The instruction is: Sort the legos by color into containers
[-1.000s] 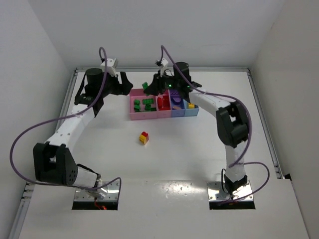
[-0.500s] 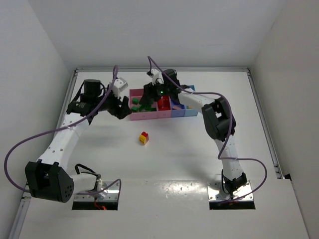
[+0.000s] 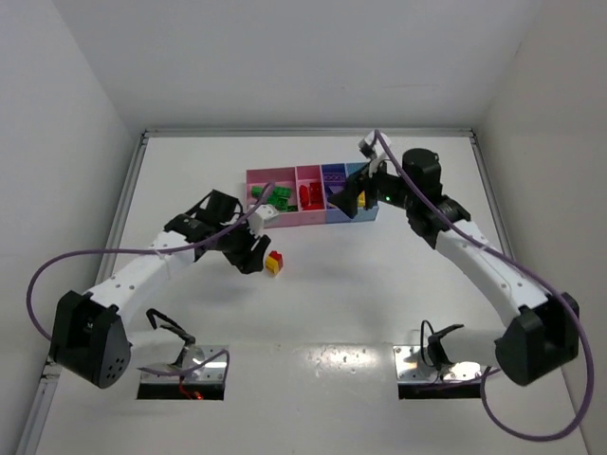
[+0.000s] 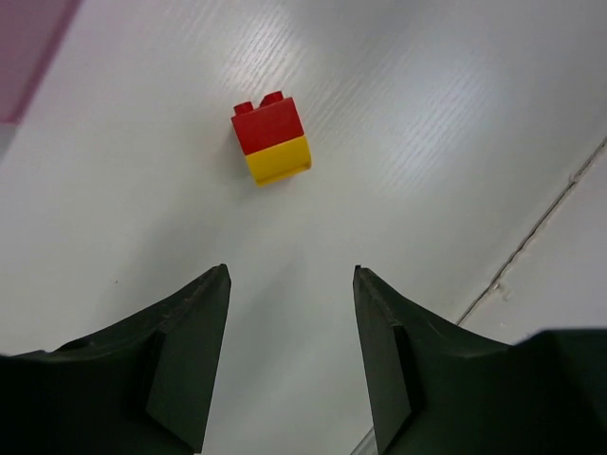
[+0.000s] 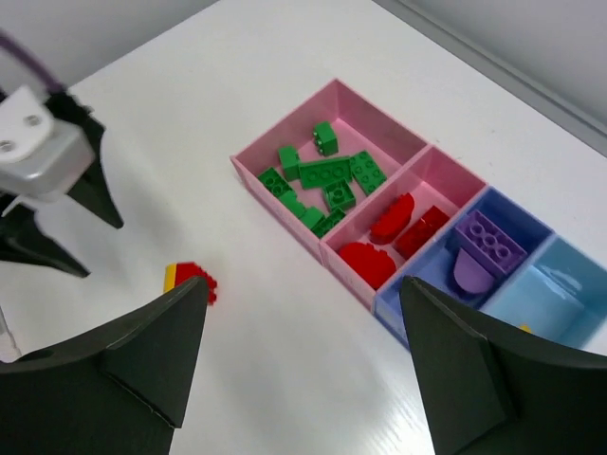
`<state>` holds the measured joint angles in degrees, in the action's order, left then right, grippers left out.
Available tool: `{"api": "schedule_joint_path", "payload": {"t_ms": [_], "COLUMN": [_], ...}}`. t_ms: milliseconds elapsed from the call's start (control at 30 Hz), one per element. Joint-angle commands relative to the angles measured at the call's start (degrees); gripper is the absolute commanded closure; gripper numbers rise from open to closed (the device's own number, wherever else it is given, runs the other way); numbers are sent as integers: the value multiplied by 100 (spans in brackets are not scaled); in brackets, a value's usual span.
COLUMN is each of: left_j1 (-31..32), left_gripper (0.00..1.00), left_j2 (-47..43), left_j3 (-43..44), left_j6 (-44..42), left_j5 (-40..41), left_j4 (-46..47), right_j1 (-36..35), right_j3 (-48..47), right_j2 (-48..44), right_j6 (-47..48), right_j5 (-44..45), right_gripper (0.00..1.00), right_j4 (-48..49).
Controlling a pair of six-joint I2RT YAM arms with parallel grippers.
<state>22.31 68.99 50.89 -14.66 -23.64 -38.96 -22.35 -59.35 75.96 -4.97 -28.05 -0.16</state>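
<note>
One pincer, the left gripper [image 4: 290,275], hovers with jaws partly apart and empty, just short of the red-on-yellow clump [image 4: 272,139] standing alone on the table [image 3: 332,303]. It should centre over the pair, descend square, and pinch the flat sides. Further right, the containers [image 3: 285,224] hold sorted legos [image 5: 322,175]. The right gripper [image 5: 303,284] hangs above them, wide open and empty.

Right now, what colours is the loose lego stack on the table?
The lego stack is a red brick on a yellow one; clearest in left wrist view.
</note>
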Motion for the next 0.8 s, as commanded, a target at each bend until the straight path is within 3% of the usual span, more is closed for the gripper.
{"api": "schedule_joint_path", "payload": {"t_ms": [0,200,333,600,767], "left_j1": [414,1248,1443,1496,1496], "left_gripper": [40,40,40,40,39], "left_j2": [307,826,1124,1494,1722], "left_j3": [96,-27,-27,26,79], "left_j6": [831,1911,2274,2450,2450], "left_j5": [447,1387,2221,2768,2654], "left_j4": [476,1083,1188,1189,1242], "right_j1": [117,477,644,758,811], "right_j3": [538,758,758,600,600], "right_j2": [-467,-653,-575,-363,-310], "right_j6": [286,234,234,172,172], "right_j5": [213,213,98,-121,-174], "right_gripper": [18,16,16,16,16], "right_j4": [-335,-458,-458,-458,-458]}}
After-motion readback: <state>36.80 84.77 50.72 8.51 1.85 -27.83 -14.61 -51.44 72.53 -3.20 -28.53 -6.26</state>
